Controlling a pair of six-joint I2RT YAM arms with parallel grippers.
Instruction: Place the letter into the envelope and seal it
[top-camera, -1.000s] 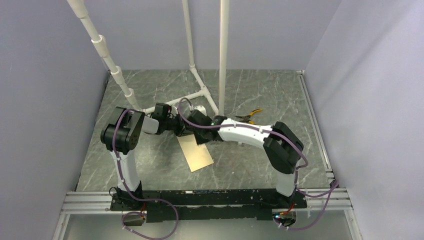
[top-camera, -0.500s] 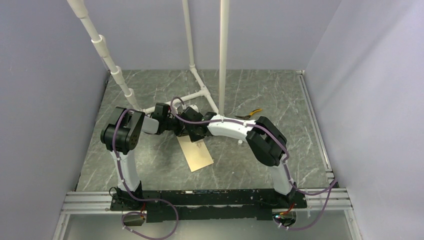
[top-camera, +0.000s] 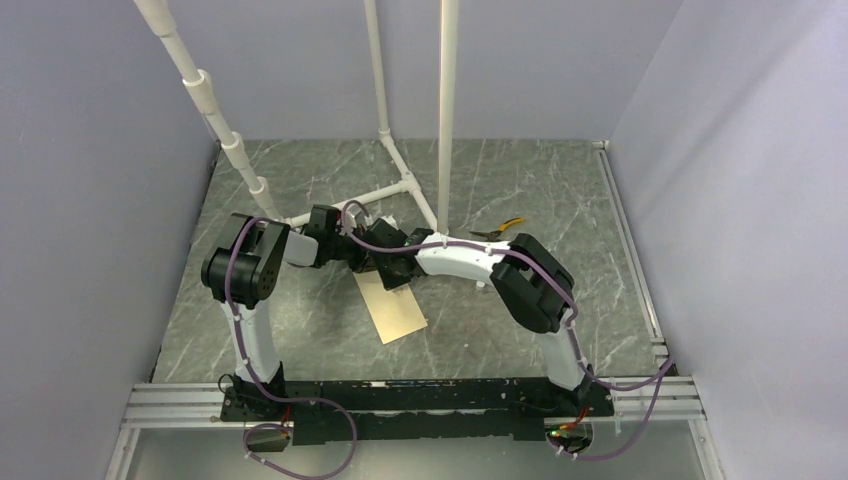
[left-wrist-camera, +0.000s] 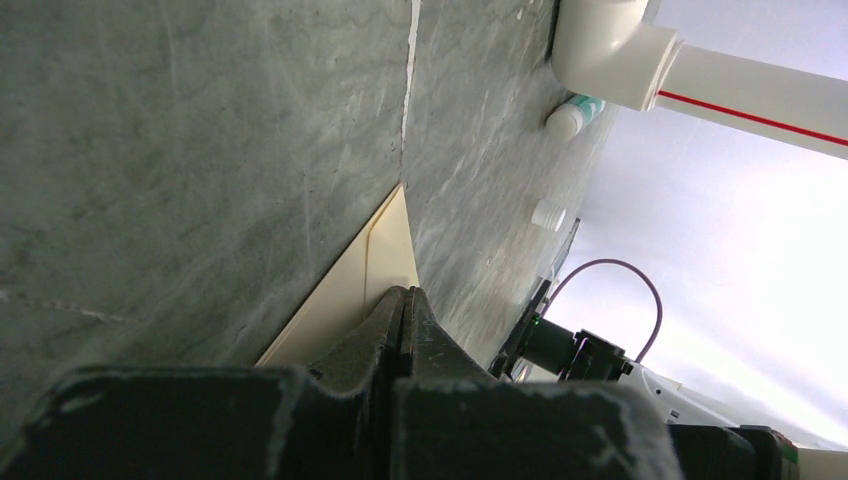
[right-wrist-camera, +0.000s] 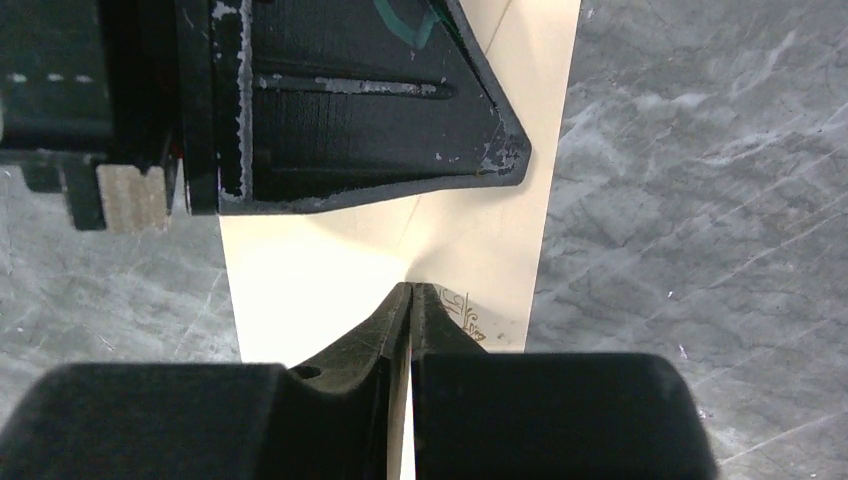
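Tan manila paper envelope (top-camera: 393, 312), long and rectangular, lies flat on the grey marbled table (top-camera: 300, 335) between the two arms, slanting away from them. Both arms crowd over its far end. The black left claw (left-wrist-camera: 405, 300) has its fingers pressed tight together, tips down at the envelope's edge, with nothing that I can see between them. The black right claw (right-wrist-camera: 412, 290) is likewise closed to a point, touching the pale paper just beside the left one. The pinkish grid-lined letter shows nowhere by itself; I take it to be inside already, though I cannot confirm that. So this looks like the sealing step, the flap pressed flat. Next, I'd expect both claws to open and the right one to move away from the envelope, lightly enough not to drag the paper.
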